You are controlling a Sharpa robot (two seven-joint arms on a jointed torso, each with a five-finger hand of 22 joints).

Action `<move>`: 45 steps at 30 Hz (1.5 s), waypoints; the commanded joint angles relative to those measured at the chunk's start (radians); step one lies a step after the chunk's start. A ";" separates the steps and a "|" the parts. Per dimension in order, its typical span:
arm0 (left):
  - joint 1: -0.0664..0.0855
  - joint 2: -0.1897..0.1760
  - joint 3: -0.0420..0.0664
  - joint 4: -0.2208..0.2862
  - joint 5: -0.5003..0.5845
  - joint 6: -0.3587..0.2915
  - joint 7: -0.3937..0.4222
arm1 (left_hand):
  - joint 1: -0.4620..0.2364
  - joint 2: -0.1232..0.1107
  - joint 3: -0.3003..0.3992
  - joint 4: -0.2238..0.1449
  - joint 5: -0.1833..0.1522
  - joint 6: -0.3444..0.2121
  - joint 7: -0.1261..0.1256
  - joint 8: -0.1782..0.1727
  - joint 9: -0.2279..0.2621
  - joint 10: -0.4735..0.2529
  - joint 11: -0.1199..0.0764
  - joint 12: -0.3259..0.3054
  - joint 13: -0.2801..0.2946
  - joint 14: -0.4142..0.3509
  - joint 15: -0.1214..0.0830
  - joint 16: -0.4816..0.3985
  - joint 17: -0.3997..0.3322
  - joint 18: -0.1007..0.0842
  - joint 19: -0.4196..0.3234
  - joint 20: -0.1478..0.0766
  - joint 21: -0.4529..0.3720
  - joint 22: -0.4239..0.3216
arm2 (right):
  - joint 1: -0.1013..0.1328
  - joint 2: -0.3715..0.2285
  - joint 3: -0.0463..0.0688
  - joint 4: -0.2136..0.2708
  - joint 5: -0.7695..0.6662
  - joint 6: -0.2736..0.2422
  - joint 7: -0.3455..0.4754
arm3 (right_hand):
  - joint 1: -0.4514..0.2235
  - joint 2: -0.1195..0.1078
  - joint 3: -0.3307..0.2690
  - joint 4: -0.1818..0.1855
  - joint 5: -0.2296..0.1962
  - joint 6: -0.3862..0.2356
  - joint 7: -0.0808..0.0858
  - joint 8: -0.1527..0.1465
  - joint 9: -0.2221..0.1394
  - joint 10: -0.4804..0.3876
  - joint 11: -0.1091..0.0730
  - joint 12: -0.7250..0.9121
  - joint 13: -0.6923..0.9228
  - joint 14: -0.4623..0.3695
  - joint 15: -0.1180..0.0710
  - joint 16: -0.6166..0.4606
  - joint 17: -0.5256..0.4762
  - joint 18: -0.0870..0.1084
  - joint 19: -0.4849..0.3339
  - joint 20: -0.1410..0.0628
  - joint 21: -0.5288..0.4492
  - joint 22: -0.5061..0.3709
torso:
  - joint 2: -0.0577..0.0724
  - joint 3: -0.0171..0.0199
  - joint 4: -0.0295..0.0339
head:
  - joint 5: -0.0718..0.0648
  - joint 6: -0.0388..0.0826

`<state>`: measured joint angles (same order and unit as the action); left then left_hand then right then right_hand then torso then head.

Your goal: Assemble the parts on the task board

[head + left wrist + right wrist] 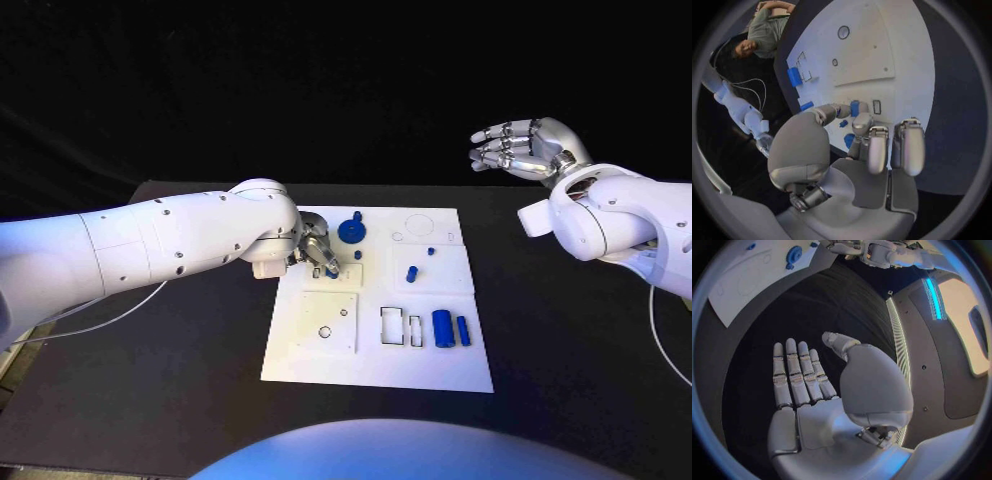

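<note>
White arm first: the robot's left arm comes in from the left of the head view, and its left hand (315, 252) is down over the upper left part of the task board (433, 375). In the left wrist view the fingers (877, 150) curl in toward the thumb, and a small blue part (855, 108) sits right at the fingertips, pinched between them. Just right of that hand in the head view a round blue gear (352, 232) lies on the board, with a small blue peg (358, 255) below it. Further right, near the board's middle, lies a short blue pin (411, 273), and a tiny blue dot (430, 250) stands above it. Toward the lower right of the board two blue cylinders (443, 328) lie side by side, next to empty rectangular slots (392, 326). At the upper right of the frame the right hand (528, 148) is raised well clear of the board, fingers together and half curled and holding nothing.

My reading is that the left hand is working one small part at the board's upper left, seating it. The next move is to open the fingers and let the part go, without knocking the gear beside it.
</note>
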<state>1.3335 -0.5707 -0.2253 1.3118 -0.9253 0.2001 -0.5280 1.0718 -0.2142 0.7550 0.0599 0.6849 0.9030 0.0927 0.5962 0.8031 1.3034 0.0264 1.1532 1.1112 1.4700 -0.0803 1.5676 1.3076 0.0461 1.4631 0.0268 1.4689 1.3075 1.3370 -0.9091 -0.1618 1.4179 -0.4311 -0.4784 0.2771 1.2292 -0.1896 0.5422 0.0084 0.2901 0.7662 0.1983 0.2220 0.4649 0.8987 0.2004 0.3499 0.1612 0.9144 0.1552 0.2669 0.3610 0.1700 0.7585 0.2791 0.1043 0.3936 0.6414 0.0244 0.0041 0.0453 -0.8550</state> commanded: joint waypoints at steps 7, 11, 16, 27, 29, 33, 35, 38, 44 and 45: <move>-0.004 0.007 -0.003 -0.005 0.000 0.032 -0.009 | -0.007 0.027 0.047 -0.056 0.018 0.056 -0.054 0.015 0.101 0.073 -0.063 0.009 0.008 0.101 -0.013 0.003 0.263 -0.009 0.040 -0.009 0.008 0.086 | -0.001 0.001 0.000 0.000 -0.009 0.009 0.011 | -0.010 -0.002 -0.006 0.001 0.002 -0.008 0.065 -0.006 -0.002 -0.005 -0.001 0.007 -0.002 -0.001 0.007 -0.004 -0.001 0.011 -0.004 0.002 -0.004 -0.002 | 0.001 0.0007 -0.0009 | 0.002 -0.002; -0.004 0.010 -0.003 -0.006 0.005 0.031 -0.009 | -0.007 0.032 0.045 -0.053 0.016 0.057 -0.055 0.015 0.101 0.074 -0.063 0.009 0.008 0.101 -0.013 0.003 0.263 -0.009 0.040 -0.010 0.008 0.086 | -0.002 0.001 0.000 -0.001 -0.009 0.009 0.011 | -0.010 -0.002 -0.006 0.001 0.002 -0.008 0.065 -0.006 -0.002 -0.005 -0.001 0.007 -0.002 -0.001 0.007 -0.004 -0.001 0.011 -0.004 0.002 -0.004 -0.002 | 0.000 0.0006 -0.0009 | 0.003 -0.003; -0.004 0.014 -0.003 -0.010 0.009 0.033 -0.008 | -0.014 0.046 0.029 -0.041 0.006 0.062 -0.058 0.015 0.102 0.080 -0.065 0.014 0.013 0.101 -0.015 0.003 0.263 -0.011 0.044 -0.011 0.013 0.095 | -0.003 0.002 0.000 -0.002 -0.009 0.009 0.011 | -0.010 -0.002 -0.006 0.001 0.002 -0.008 0.065 -0.006 -0.002 -0.005 -0.001 0.007 -0.002 -0.001 0.007 -0.004 -0.001 0.011 -0.004 0.002 -0.004 -0.002 | 0.000 0.0011 -0.0009 | 0.003 -0.004; -0.004 0.023 -0.003 -0.019 0.018 0.056 -0.010 | -0.035 0.073 -0.018 -0.008 -0.014 0.080 -0.066 0.013 0.097 0.096 -0.071 0.031 0.033 0.101 -0.019 0.003 0.263 -0.013 0.048 -0.015 0.017 0.105 | -0.005 0.001 0.000 -0.001 -0.009 0.009 0.011 | -0.011 -0.001 -0.007 0.001 0.002 -0.008 0.065 -0.006 -0.002 -0.005 0.000 0.007 -0.003 -0.001 0.007 -0.004 -0.001 0.011 -0.004 0.002 -0.005 -0.003 | 0.000 0.0007 -0.0014 | 0.000 -0.006; -0.004 0.024 -0.003 -0.020 0.018 0.057 -0.010 | -0.036 0.074 -0.021 -0.006 -0.014 0.081 -0.067 0.013 0.097 0.097 -0.071 0.033 0.034 0.101 -0.019 0.003 0.263 -0.013 0.048 -0.015 0.017 0.106 | -0.005 0.001 0.000 -0.001 -0.009 0.009 0.011 | -0.011 -0.001 -0.007 0.001 0.002 -0.008 0.065 -0.006 -0.002 -0.005 0.000 0.007 -0.003 -0.001 0.007 -0.004 -0.001 0.011 -0.004 0.002 -0.005 -0.003 | 0.000 0.0009 -0.0015 | -0.001 -0.007; -0.004 0.027 -0.003 -0.023 0.019 0.058 -0.010 | -0.044 0.080 -0.042 0.007 -0.022 0.091 -0.071 0.012 0.095 0.108 -0.074 0.050 0.054 0.101 -0.022 0.003 0.263 -0.014 0.049 -0.017 0.019 0.108 | -0.005 0.001 0.000 -0.002 -0.009 0.008 0.011 | -0.011 -0.001 -0.007 0.001 0.002 -0.008 0.065 -0.006 -0.002 -0.005 0.000 0.007 -0.003 -0.001 0.007 -0.004 -0.001 0.011 -0.004 0.002 -0.005 -0.003 | 0.000 0.0009 -0.0014 | -0.002 -0.007; -0.004 0.028 -0.003 -0.025 0.019 0.058 -0.010 | -0.046 0.081 -0.049 0.011 -0.023 0.094 -0.072 0.012 0.094 0.110 -0.075 0.052 0.057 0.101 -0.022 0.003 0.263 -0.014 0.050 -0.018 0.019 0.109 | -0.005 0.001 0.000 -0.002 -0.009 0.008 0.011 | -0.011 -0.001 -0.008 0.002 0.003 -0.009 0.066 -0.006 -0.002 -0.006 0.000 0.008 -0.004 -0.002 0.007 -0.005 -0.002 0.011 -0.004 0.002 -0.006 -0.003 | 0.000 0.0003 -0.0010 | -0.003 -0.008; -0.004 0.028 -0.003 -0.026 0.019 0.059 -0.009 | -0.051 0.085 -0.059 0.019 -0.026 0.098 -0.074 0.010 0.092 0.113 -0.076 0.056 0.062 0.101 -0.023 0.003 0.263 -0.015 0.051 -0.019 0.021 0.113 | -0.006 0.001 0.000 -0.002 -0.009 0.008 0.011 | -0.011 -0.001 -0.008 0.002 0.003 -0.009 0.066 -0.006 -0.002 -0.006 0.000 0.008 -0.004 -0.002 0.007 -0.005 -0.002 0.011 -0.004 0.002 -0.006 -0.003 | 0.000 0.0006 -0.0004 | -0.003 -0.009; -0.004 0.028 -0.003 -0.027 0.024 0.065 -0.009 | -0.056 0.091 -0.070 0.030 -0.027 0.105 -0.076 0.010 0.089 0.118 -0.078 0.066 0.073 0.101 -0.025 0.003 0.263 -0.016 0.054 -0.020 0.025 0.121 | -0.006 0.002 0.000 -0.003 -0.009 0.008 0.011 | -0.011 -0.001 -0.008 0.002 0.003 -0.009 0.066 -0.006 -0.002 -0.006 0.000 0.008 -0.004 -0.002 0.007 -0.005 -0.002 0.011 -0.004 0.002 -0.006 -0.003 | 0.000 0.0005 -0.0003 | -0.004 -0.009; -0.003 0.028 -0.003 -0.028 0.025 0.066 -0.009 | -0.057 0.093 -0.072 0.033 -0.027 0.107 -0.077 0.009 0.088 0.120 -0.078 0.069 0.077 0.101 -0.025 0.003 0.263 -0.017 0.055 -0.021 0.025 0.122 | -0.007 0.002 0.000 -0.003 -0.009 0.008 0.012 | -0.011 -0.001 -0.008 0.002 0.003 -0.009 0.066 -0.006 -0.002 -0.006 0.000 0.008 -0.004 -0.002 0.007 -0.005 -0.002 0.011 -0.004 0.002 -0.006 -0.003 | 0.000 0.0005 -0.0004 | -0.004 -0.010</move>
<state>1.3329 -0.5462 -0.2269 1.2821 -0.9137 0.2376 -0.5386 1.0019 -0.1452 0.6891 0.0923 0.6564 0.9747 0.0528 0.6093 0.8919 1.3968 -0.0307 1.2159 1.1854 1.4828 -0.0859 1.5675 1.3075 0.0460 1.4659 0.0151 1.4913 1.3074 1.3312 -0.9078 -0.1618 1.4152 -0.4316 -0.4784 0.2778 1.2292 -0.1896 0.5395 0.0111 0.2901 0.7663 0.1982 0.2220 0.4633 0.8988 0.2003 0.3538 0.1584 0.9144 0.1552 0.2670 0.3601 0.1700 0.7585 0.2791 0.1044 0.3910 0.6414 0.0250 0.0035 0.0413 -0.8643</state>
